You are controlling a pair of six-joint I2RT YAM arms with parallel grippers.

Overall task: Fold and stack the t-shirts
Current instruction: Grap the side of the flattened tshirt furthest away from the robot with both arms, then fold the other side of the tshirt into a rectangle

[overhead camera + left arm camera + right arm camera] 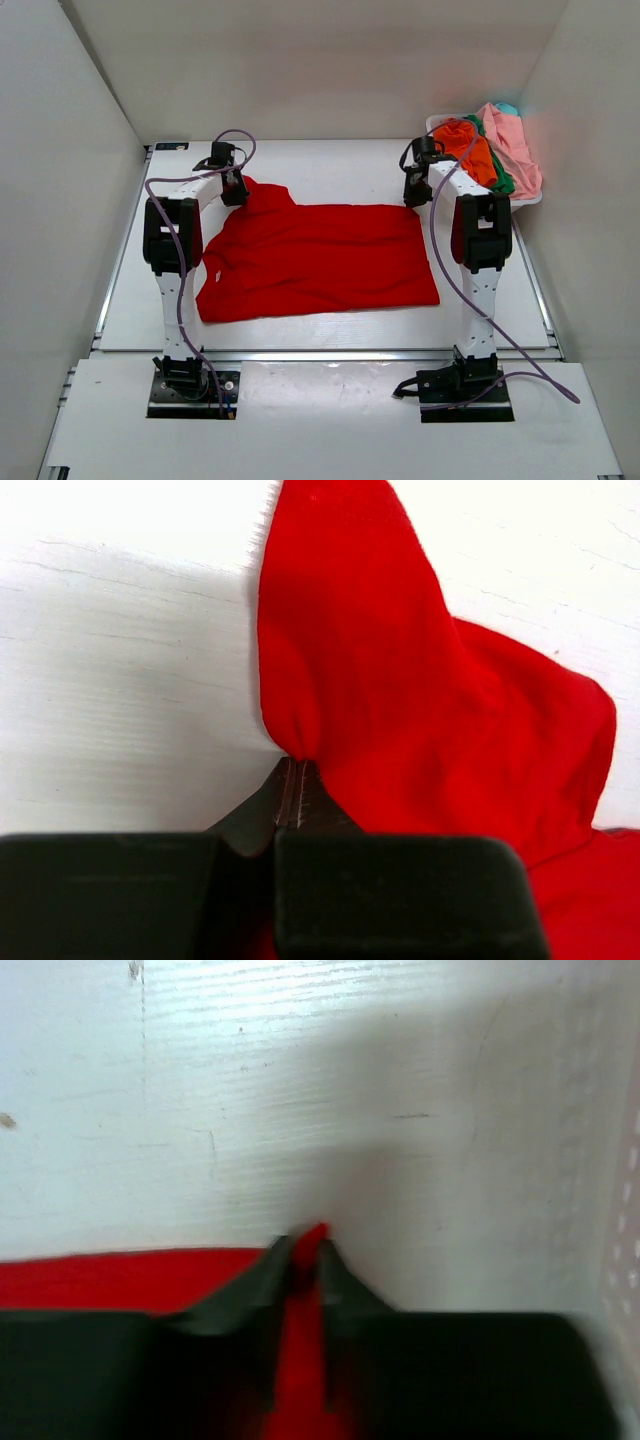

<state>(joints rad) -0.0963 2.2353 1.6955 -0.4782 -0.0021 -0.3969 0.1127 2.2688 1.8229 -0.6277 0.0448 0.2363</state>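
Observation:
A bright red t-shirt [320, 260] lies spread across the middle of the white table, its bulk roughly flat. My left gripper [235, 190] is at its far left corner, shut on a pinch of the red cloth [400, 680]; the cloth rises in a peak from the closed fingertips [292, 760]. At the shirt's far right corner my right gripper [413, 195] has a tip of red cloth [100, 1275] squeezed between its nearly closed fingers [305, 1240]. Orange [470, 145], green [500, 180], pale pink [515, 145] and teal [508, 107] t-shirts are heaped at the back right.
The heaped shirts sit in a white plastic basket [435, 122] in the back right corner, close beside my right gripper; its perforated wall [620, 1210] shows in the right wrist view. White walls enclose the table on three sides.

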